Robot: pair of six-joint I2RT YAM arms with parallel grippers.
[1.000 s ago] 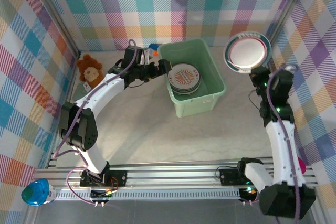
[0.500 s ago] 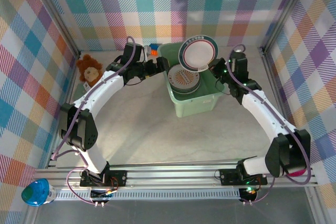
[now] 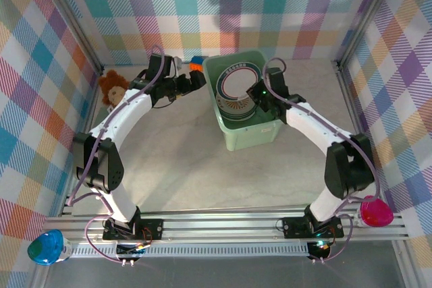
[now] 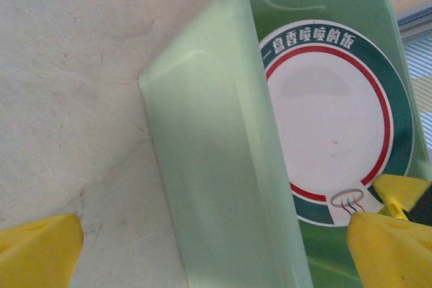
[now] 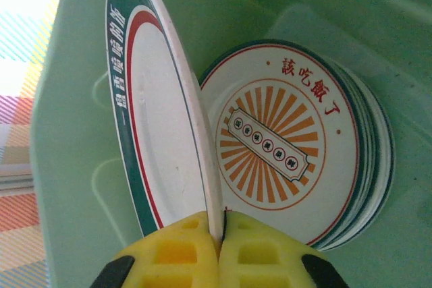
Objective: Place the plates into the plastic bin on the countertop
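The mint-green plastic bin (image 3: 256, 133) stands at the back middle of the beige countertop (image 3: 189, 160). Inside it lies a stack of plates (image 5: 290, 139) topped by an orange sunburst one. My right gripper (image 3: 260, 92) is shut on the rim of a teal-rimmed plate (image 3: 235, 87), holding it tilted on edge just above the stack. In the right wrist view this plate (image 5: 162, 146) is pinched between the yellow fingers (image 5: 270, 254). My left gripper (image 3: 196, 79) stands open beside the bin's left wall (image 4: 216, 166), which lies beyond its spread fingertips and is not gripped.
A plush lion (image 3: 111, 87) sits at the back left. A small blue-orange block (image 3: 196, 62) lies just behind the bin's left corner. Plaid walls close in three sides. A pink object (image 3: 376, 212) and a blue one (image 3: 46, 246) rest by the front rail.
My right arm swung from the far right to the bin with the teal-rimmed plate and lowered it over the stack. The left gripper drew back a little to the left.
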